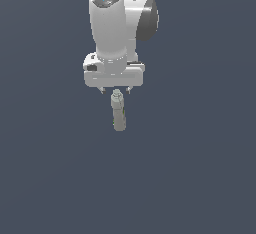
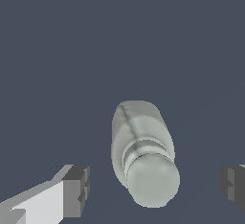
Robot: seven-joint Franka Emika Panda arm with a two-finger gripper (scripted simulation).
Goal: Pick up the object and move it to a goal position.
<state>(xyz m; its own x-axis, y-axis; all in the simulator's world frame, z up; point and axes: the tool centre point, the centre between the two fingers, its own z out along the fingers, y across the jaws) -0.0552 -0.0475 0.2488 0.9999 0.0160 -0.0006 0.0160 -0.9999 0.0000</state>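
Gripper (image 1: pixel 115 91) wide open above upright bottle (image 1: pixel 118 112), fingers (image 2: pixel 76 189) flanking its cap (image 2: pixel 152 179), holding nothing; approach done, with descent, grasp, lift and carry to goal left

Exterior view: camera off the arm, facing the arm head-on from a moderate stand-off, slightly raised. Arm (image 1: pixel 122 28) fills the upper centre; plain dark grey ground fills the rest of the field

Wrist view: camera on the wrist, looking down past the gripper (image 2: pixel 153 184) at close range. Both fingertips (image 2: pixel 76 189) enter at opposite frame edges, spread wide apart. Bottle (image 2: pixel 143 156) seen cap-first, large in frame, between the fingertips without touching either

Overlap: both views hold the bottle (image 1: pixel 118 112), the gripper (image 1: pixel 115 90) tips and the ground around them. Exterior shows the bottle small, just under the gripper; the wrist view alone shows the cap end-on
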